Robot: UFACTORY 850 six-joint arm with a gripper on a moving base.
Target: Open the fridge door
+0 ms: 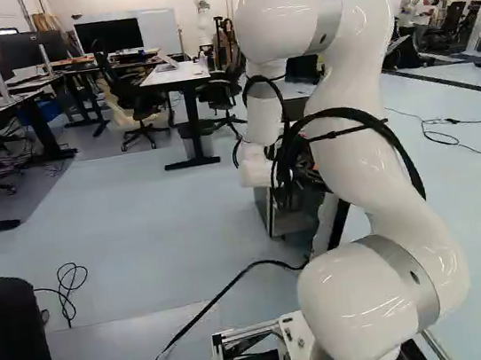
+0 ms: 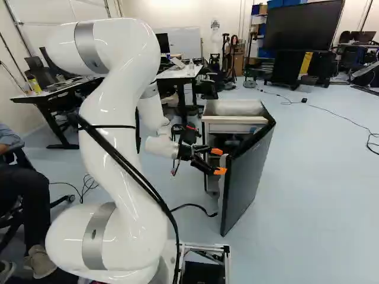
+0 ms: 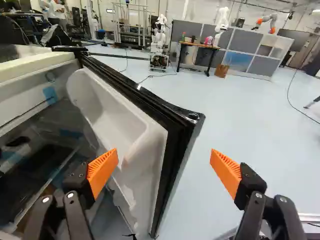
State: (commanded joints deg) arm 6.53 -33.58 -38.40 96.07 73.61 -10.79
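Note:
In the right base view my gripper (image 2: 218, 161) is at the inner side of the dark fridge door (image 2: 249, 171), near its free edge. The door stands swung out from the small fridge (image 2: 235, 109). Seen from the wrist, the gripper (image 3: 163, 162) is open wide. One orange pad (image 3: 102, 172) is over the door's white inner shelf side, the other (image 3: 226, 172) beyond its outer face. Between them lies the door's black edge (image 3: 172, 150), with a visible gap to the outer pad. Shelves show inside the fridge (image 3: 37, 145). In the left base view the arm mostly hides it.
A seated person is beside the base, at the left of both base views. A black cable (image 1: 213, 305) runs over the floor near the base. Desks (image 1: 181, 74) and chairs stand farther off. Beyond the door, the wrist view shows another robot (image 3: 159, 45) and grey partitions (image 3: 250, 42).

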